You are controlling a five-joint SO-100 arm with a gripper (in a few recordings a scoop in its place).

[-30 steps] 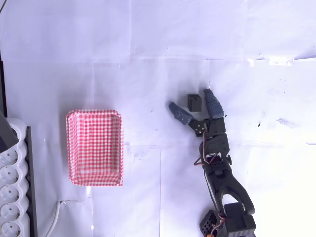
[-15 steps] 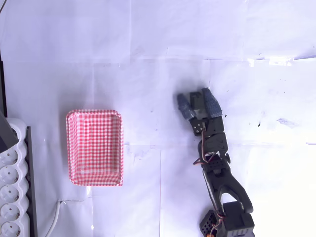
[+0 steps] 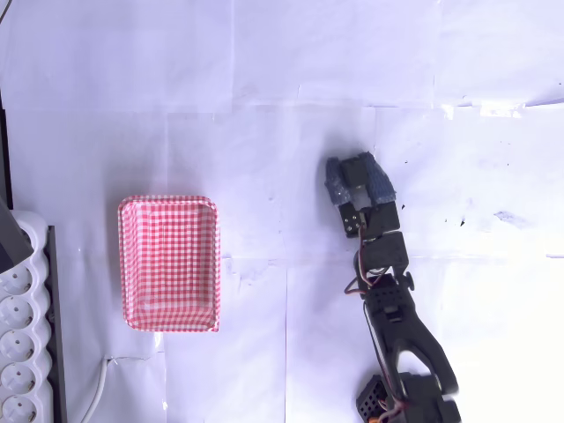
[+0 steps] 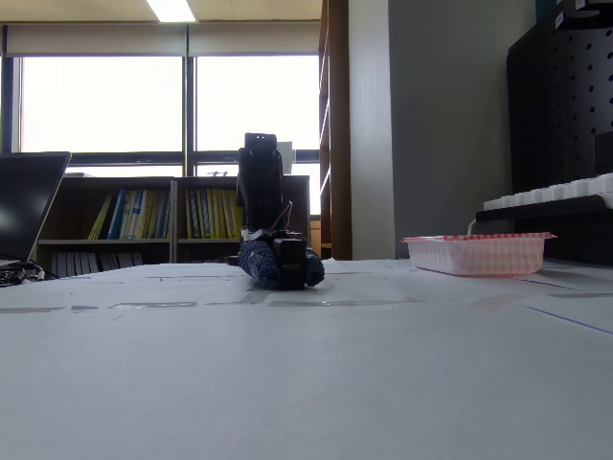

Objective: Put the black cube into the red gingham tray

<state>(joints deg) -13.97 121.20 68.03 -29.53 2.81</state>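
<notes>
Your tool (image 3: 355, 183) has its two blue-covered fingers (image 3: 334, 185) pressed in on the black cube (image 3: 357, 171), low on the white worktop (image 3: 264, 88); the fixed view suggests the cube probably rests there. The red gingham tray (image 3: 168, 263) lies well apart to the overhead view's left.

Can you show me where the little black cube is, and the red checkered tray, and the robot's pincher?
black cube (image 3: 356, 171): overhead view, its top face between the fingers.
red gingham tray (image 3: 168, 263): overhead view, middle of its checked floor.
gripper (image 3: 355, 179): overhead view, midway between the fingertips, shut on the cube.
</notes>
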